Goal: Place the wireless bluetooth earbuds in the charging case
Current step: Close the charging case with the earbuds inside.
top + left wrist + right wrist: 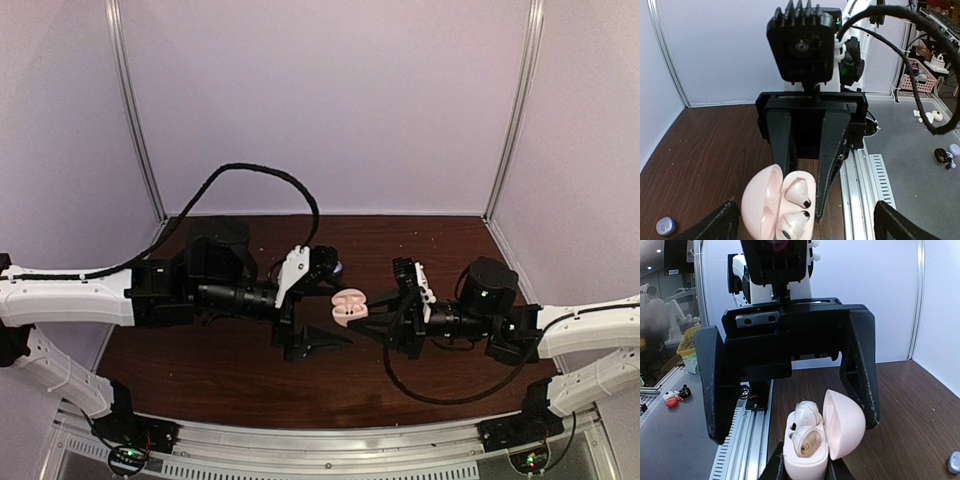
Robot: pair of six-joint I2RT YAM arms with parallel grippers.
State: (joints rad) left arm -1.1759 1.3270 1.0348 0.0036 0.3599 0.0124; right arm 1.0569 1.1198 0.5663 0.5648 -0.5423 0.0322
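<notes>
A pink charging case (pixel 350 305) is held lid-open above the brown table. My right gripper (pixel 374 320) is shut on its base; in the right wrist view the case (pixel 807 455) sits between my fingers with the lid swung right. Two pale earbuds (pixel 807 427) sit in its wells, and they show with dark tips in the left wrist view (pixel 797 192). My left gripper (pixel 338 300) is wide open and empty, facing the case (pixel 762 205), with its fingers (pixel 720 225) spread to either side.
A small blue-purple object (pixel 665 226) lies on the table behind the case, and also shows in the right wrist view (pixel 954 462). The aluminium rail (pixel 330 440) runs along the near edge. White walls enclose the back and sides. A black cable (pixel 270 180) loops behind the left arm.
</notes>
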